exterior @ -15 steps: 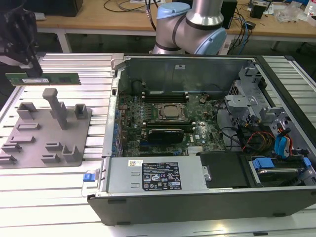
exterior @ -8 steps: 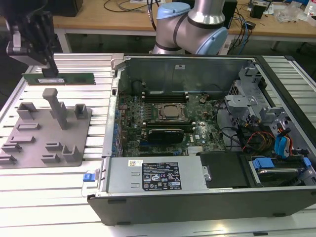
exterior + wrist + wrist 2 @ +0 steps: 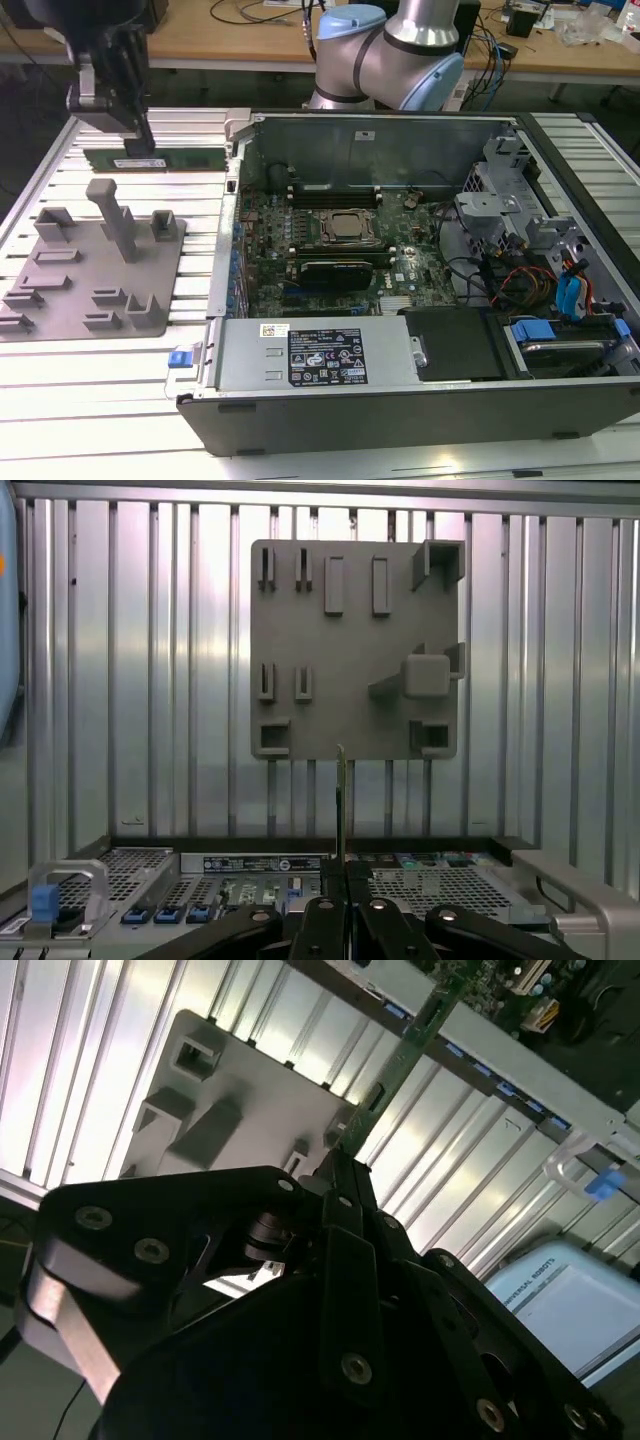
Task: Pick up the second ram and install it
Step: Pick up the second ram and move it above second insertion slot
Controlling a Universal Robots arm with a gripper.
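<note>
The second ram (image 3: 155,160) is a long green stick with a white label. It hangs level over the slatted table, past the grey fixture block (image 3: 95,265) and just off the open computer case's (image 3: 228,130) corner on the exterior view's left. My gripper (image 3: 137,143) is shut on the stick's upper edge near its middle. In both wrist views the ram shows edge-on (image 3: 341,800) (image 3: 400,1055), pinched between the black fingertips of the gripper (image 3: 345,875) (image 3: 338,1165). The motherboard (image 3: 345,235) lies inside the case, with memory slots beside the processor (image 3: 345,228).
The fixture block (image 3: 355,650) has an upright post (image 3: 115,215) and several low pockets. A power supply box (image 3: 320,355) and blue-tabbed drive bays (image 3: 560,335) line the case's near side. The arm's base (image 3: 390,55) stands behind the case.
</note>
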